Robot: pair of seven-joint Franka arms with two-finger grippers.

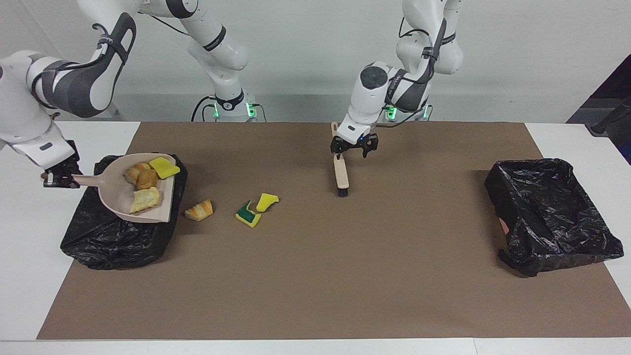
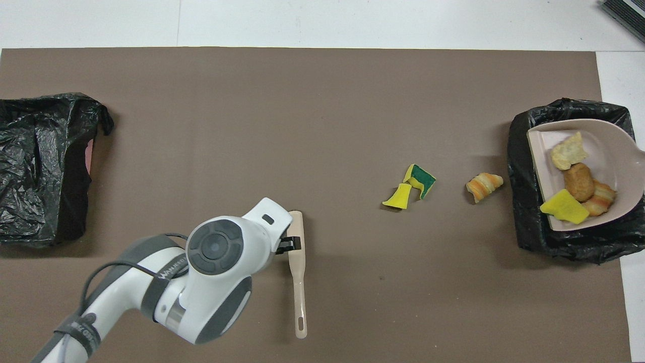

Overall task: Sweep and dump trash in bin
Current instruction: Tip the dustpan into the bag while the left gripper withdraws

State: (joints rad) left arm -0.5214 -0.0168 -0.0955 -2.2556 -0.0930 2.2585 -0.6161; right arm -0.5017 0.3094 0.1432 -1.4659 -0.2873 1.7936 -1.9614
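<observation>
The right end effector [image 1: 59, 176] grips the dustpan [image 1: 148, 211] handle, holding the pan with four scraps over the bin [image 1: 118, 236] at its end of the counter. Three scraps [image 1: 249, 215] lie on the mat between bin and brush [image 1: 340, 173]. The left end effector [image 1: 354, 148], released, hovers over the brush.

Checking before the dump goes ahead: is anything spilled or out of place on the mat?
Yes. Three scraps lie on the mat outside the dustpan: a striped bread chunk, a green-backed sponge piece and a yellow sponge piece. The dustpan, held by the right gripper, is over the black-lined bin. The brush lies flat below the open left gripper.
</observation>
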